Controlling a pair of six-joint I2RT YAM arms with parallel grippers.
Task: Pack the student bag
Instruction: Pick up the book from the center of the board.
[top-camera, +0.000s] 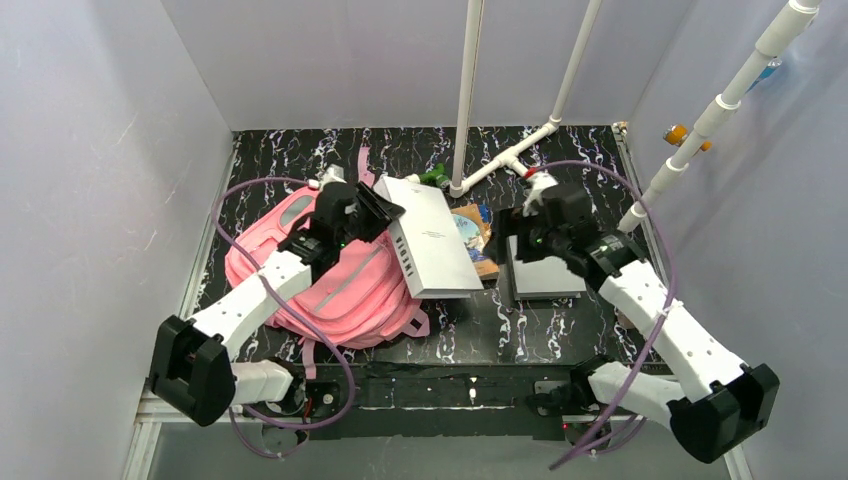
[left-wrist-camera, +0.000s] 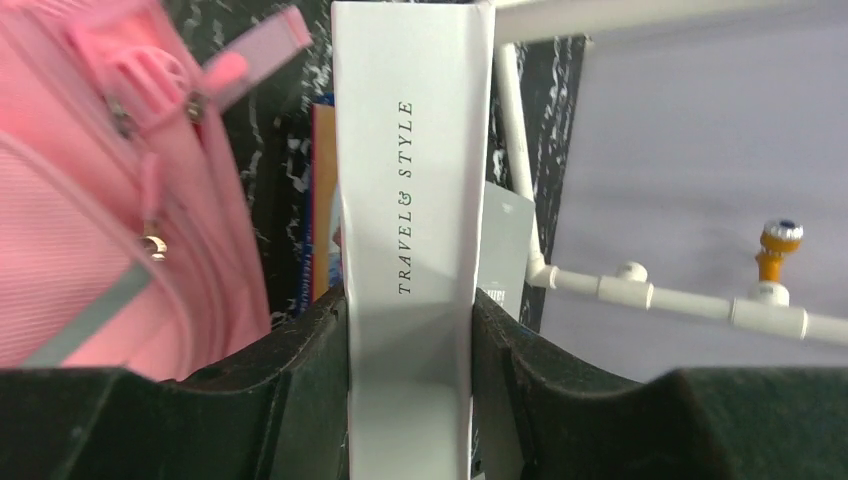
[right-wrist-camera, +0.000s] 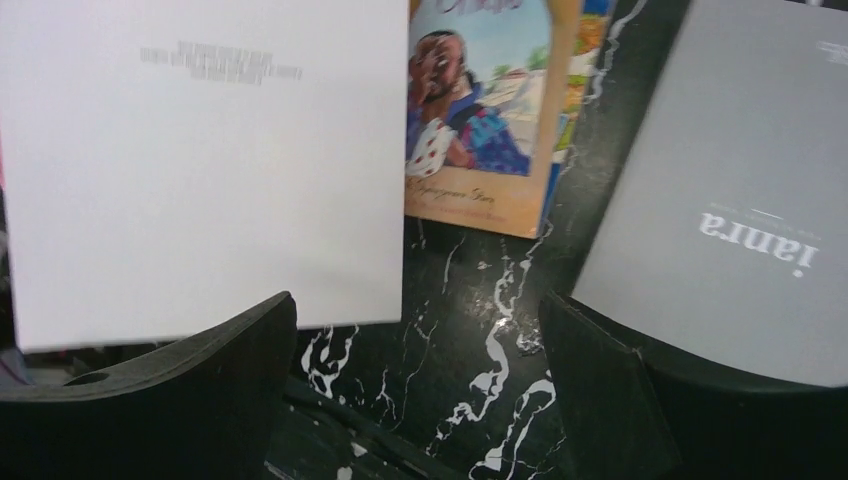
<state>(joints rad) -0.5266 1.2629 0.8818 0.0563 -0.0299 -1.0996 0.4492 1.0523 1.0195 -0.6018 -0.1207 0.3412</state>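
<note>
The pink student bag (top-camera: 350, 290) lies at the left of the table, under my left arm; it shows at the left of the left wrist view (left-wrist-camera: 90, 200). My left gripper (top-camera: 375, 215) is shut on the spine of a thick white book (top-camera: 430, 245) marked "TRAVEL & STYLE" (left-wrist-camera: 410, 200) and holds it above the table beside the bag. My right gripper (top-camera: 510, 235) is open and empty, its jaws spread over bare table (right-wrist-camera: 440, 330) between the white book (right-wrist-camera: 200, 150) and a grey book (right-wrist-camera: 730, 200).
A grey book (top-camera: 545, 272) lies under my right arm. A colourful picture book (top-camera: 475, 235) lies between the white and grey books, also in the right wrist view (right-wrist-camera: 485, 110). White pipes (top-camera: 510, 155) stand at the back. A green object (top-camera: 435, 176) lies near the pipe base.
</note>
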